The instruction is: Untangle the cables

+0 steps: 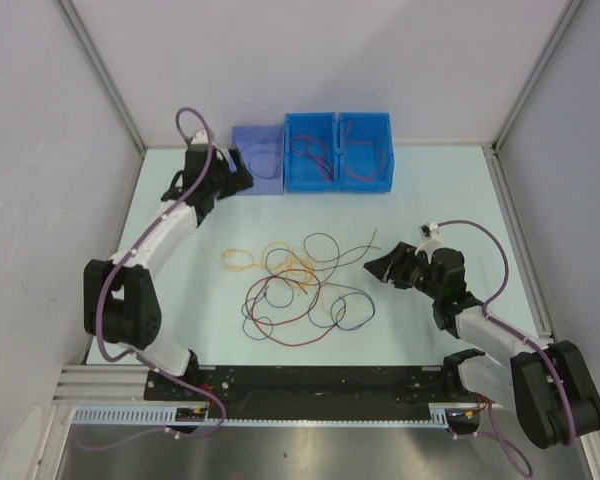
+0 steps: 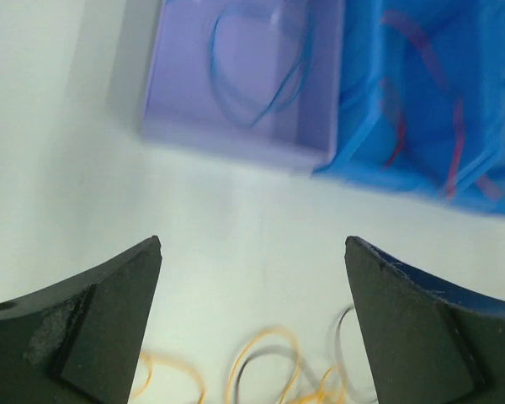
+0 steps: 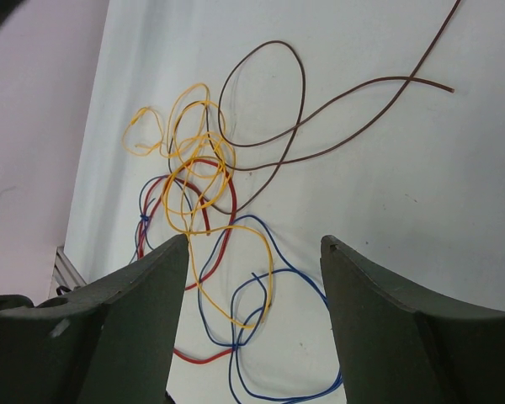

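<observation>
Red, yellow and blue cables [image 1: 298, 288] lie tangled; left gripper [image 2: 252, 244] and right gripper [image 3: 254, 240] gape empty.

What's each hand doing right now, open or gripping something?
Left hand: open, holding nothing.
Right hand: open, holding nothing.

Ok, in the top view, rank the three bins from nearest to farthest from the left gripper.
1. Purple bin, back left, right beside the left gripper.
2. Middle blue bin, next along to the right.
3. End blue bin, farthest right at the back edge.
</observation>
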### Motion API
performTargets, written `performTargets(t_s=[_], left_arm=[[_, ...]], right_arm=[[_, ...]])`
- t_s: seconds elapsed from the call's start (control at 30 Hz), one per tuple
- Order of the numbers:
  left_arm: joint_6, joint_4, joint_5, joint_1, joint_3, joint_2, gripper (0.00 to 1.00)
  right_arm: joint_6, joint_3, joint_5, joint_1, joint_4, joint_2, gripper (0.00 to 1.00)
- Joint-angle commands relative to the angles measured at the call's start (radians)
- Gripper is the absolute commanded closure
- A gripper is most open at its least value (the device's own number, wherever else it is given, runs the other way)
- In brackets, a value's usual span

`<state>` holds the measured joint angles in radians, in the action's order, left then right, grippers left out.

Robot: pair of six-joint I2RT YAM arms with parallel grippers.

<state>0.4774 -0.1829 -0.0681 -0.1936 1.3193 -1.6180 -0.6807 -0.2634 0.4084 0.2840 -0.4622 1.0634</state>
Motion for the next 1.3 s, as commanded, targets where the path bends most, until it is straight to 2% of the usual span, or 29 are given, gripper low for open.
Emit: performTargets(t_s=[0.0,0.1,0.2,0.4,0.47,0.67,1.0,1.1,1.27], left_arm=[[-0.017,-0.101,-0.051,-0.084,-0.178,0.17,0.06],[0.042,-0.156,-0.108,-0.144,-0.291,0.259,0.07],[0.165,-0.2,-0.194,-0.182,-0.435,0.354,0.13],[0.259,-0.214,-0.312,-0.176,-0.597,0.483,0.15],[0.273,-0.222,-0.325,-0.155,-0.615,0.484,0.15],[0.257,-0.118,-0.225,-0.034,-0.698,0.454,0.19],[0.245,0.008,-0.196,-0.024,-0.729,0.408,0.23],[0.245,0.028,-0.188,-0.024,-0.726,0.365,0.27],[0.242,0.088,-0.153,-0.024,-0.729,0.313,0.41]], right_arm=[[-0.002,-0.002,-0.013,-0.005,-0.018,-0.013,0.31],[-0.002,-0.002,-0.019,-0.005,-0.012,-0.016,0.31],[-0.005,-0.004,-0.02,-0.005,-0.009,-0.019,0.31],[-0.002,-0.003,-0.026,-0.005,0.003,-0.029,0.3],[-0.002,-0.004,-0.023,-0.005,0.003,-0.028,0.3],[-0.002,-0.002,-0.023,-0.005,0.004,-0.029,0.3],[-0.002,-0.004,-0.022,-0.005,-0.001,-0.023,0.3],[-0.002,-0.002,-0.02,-0.006,-0.003,-0.022,0.3],[-0.002,-0.004,-0.017,-0.006,-0.003,-0.02,0.3]])
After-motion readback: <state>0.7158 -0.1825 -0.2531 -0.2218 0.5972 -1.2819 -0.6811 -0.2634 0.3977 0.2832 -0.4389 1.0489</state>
